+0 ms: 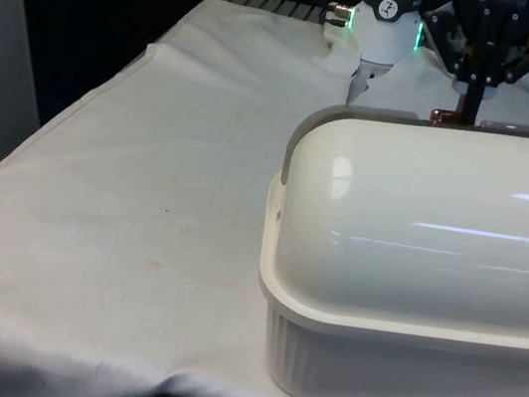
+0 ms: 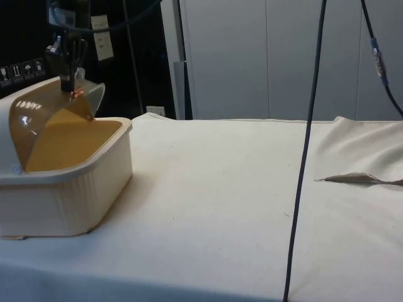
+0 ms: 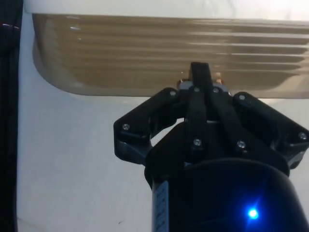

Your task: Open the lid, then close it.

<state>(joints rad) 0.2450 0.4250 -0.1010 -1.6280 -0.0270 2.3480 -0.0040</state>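
Box: a cream bread box (image 1: 398, 371) stands at the desk's near end, on the front view's right.
Lid: the tinted roll lid (image 2: 53, 129) sits partway along its arc.
Fingers: the gripper (image 2: 70, 88) has its fingers pinched together on the lid's small knob (image 3: 200, 79).
Step advice: probably follow the lid's curve, keeping the pinch firm.
Desk: white cloth (image 1: 143, 200), slightly creased.
Room: pale cabinet panels (image 2: 264, 56) and a hanging black cable (image 2: 305, 157) behind.
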